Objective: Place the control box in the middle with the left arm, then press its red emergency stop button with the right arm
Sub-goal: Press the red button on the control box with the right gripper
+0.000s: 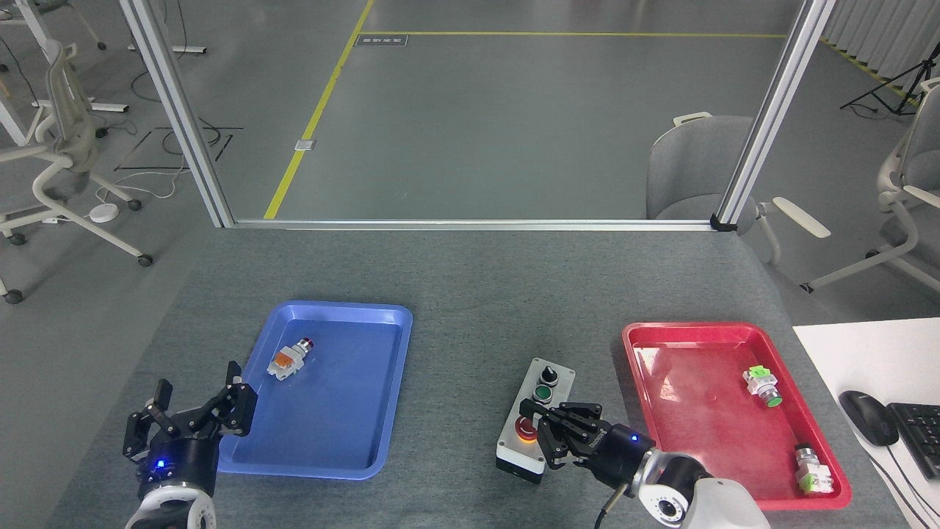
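Between the two trays on the grey tabletop (470, 279), the control box (534, 415) sits with its long axis running near-to-far, tipped a little to the right at the far end. Black knob is at the far end, then the green button, and the red emergency stop button (523, 429) is toward my near end.

My right arm's gripper (547, 433) comes in from the near right and lies right over the near half of the box. Its fingers bunch close together at the stop button, but I still see most of the red cap and its orange ring; the small flat red button is covered completely. I can't say if the fingertips really touch the cap or if the jaws are fully closed.

My left gripper (192, 413) hangs at the near-left corner of the blue tray (367, 441), jaws spread open, holding nothing, well apart from the box.

The blue tray holds a small white-and-orange push-button part (289, 359). The red tray (690, 345) has two green-and-white parts, one mid-right (761, 386), one near its close corner (811, 470). A mouse (864, 406) and a keyboard cut off by the frame edge sit far right.
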Motion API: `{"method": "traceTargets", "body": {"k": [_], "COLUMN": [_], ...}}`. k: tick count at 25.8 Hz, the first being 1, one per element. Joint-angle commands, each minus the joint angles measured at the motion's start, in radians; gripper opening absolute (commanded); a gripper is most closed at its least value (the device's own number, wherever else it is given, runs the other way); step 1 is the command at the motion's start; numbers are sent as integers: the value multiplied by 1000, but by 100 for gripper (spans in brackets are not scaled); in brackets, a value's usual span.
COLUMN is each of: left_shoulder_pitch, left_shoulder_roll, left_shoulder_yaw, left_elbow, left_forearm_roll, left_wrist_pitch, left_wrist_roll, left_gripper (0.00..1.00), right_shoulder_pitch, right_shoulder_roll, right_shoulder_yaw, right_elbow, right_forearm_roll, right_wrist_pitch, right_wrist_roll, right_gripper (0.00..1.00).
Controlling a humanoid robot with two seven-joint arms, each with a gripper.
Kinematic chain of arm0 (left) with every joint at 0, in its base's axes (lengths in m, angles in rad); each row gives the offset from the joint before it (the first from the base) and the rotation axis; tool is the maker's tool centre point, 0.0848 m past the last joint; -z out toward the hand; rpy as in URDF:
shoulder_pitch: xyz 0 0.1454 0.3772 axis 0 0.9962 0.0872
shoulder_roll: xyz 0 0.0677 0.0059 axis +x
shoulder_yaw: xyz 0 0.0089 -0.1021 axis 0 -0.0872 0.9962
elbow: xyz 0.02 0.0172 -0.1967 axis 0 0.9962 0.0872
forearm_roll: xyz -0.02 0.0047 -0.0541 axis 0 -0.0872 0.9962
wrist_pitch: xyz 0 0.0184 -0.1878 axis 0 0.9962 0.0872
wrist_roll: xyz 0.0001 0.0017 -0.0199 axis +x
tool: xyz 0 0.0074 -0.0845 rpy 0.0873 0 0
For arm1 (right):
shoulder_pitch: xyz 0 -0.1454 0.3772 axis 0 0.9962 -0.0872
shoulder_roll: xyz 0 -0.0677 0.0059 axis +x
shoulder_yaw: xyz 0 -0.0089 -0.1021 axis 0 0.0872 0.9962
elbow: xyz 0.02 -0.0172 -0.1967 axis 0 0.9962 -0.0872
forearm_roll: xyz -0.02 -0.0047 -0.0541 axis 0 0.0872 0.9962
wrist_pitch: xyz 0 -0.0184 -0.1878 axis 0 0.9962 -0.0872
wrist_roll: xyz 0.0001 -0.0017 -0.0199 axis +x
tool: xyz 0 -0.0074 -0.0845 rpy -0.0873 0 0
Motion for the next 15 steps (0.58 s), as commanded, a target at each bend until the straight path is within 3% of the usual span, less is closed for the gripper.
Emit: {"method": "traceTargets", "body": {"k": [1,15], "left_shoulder_pitch": [1,7], "left_shoulder_roll": [1,-24], "left_shoulder_yaw": [0,-13], "left_elbow": [-2,-8], "left_forearm_roll": [0,0], "left_wrist_pitch": [0,-84], "left_wrist_roll": [-1,8], "left_gripper": [99,99], "right_shoulder_pitch": [4,10], "right_shoulder_roll": [0,2], "right_shoulder_yaw": [2,31], "right_elbow": [10,66], "right_forearm_roll": [2,47], "right_wrist_pitch": [1,1], "right_wrist_roll": [2,-2], "right_gripper": [0,0]}}
